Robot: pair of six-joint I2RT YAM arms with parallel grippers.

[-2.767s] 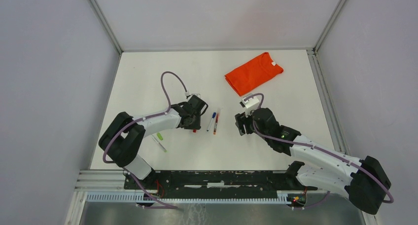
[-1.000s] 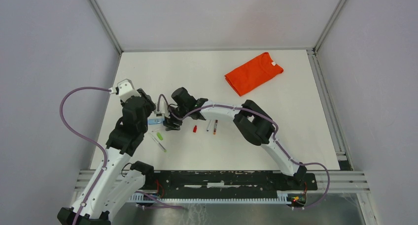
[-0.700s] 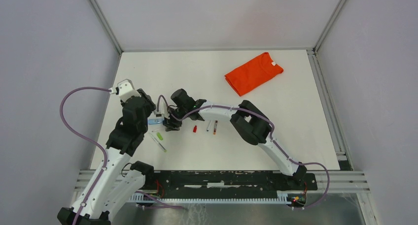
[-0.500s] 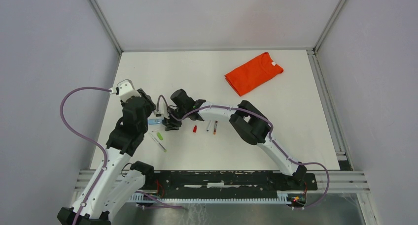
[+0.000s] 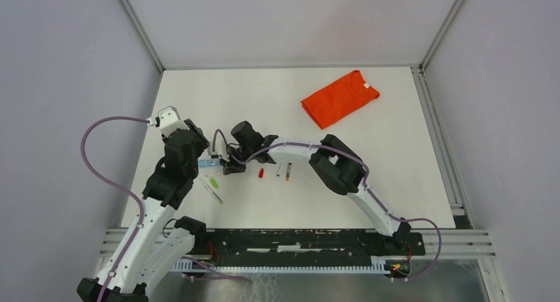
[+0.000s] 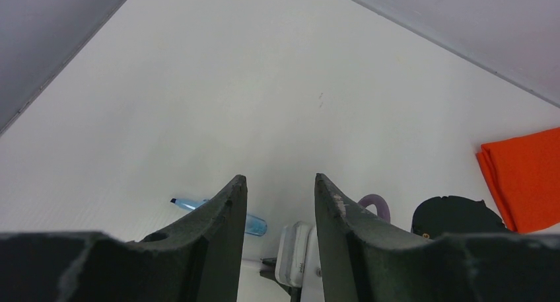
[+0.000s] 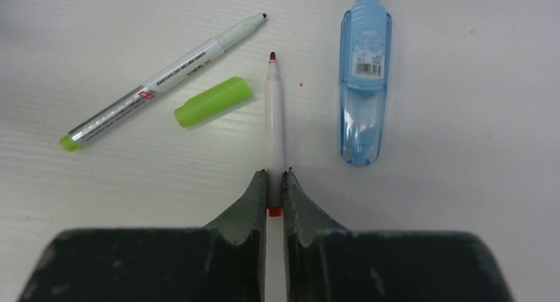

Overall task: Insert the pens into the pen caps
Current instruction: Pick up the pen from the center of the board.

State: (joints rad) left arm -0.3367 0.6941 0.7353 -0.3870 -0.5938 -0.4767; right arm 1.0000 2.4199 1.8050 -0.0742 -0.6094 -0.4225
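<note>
- Right gripper (image 7: 271,183) has just clamped onto the red pen (image 7: 274,117), near the left edge of the bench (image 5: 370,183).
- Left gripper (image 6: 279,183) gapes, empty.
- Likely next: hand it to the left gripper.

1 white pen (image 7: 274,117) with red tip and red end, 1 lime-green cap (image 7: 212,102), 1 pale-green pen (image 7: 165,77) with silver label, translucent light-blue case (image 7: 363,84), orange shirt (image 5: 339,97), white table (image 5: 409,143).

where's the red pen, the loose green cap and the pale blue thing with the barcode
red pen (image 7: 274,117): right wrist view, middle of its white barrel
green cap (image 7: 212,101): right wrist view, its middle
pale blue item (image 7: 362,110): right wrist view, body just below the barcode
</note>
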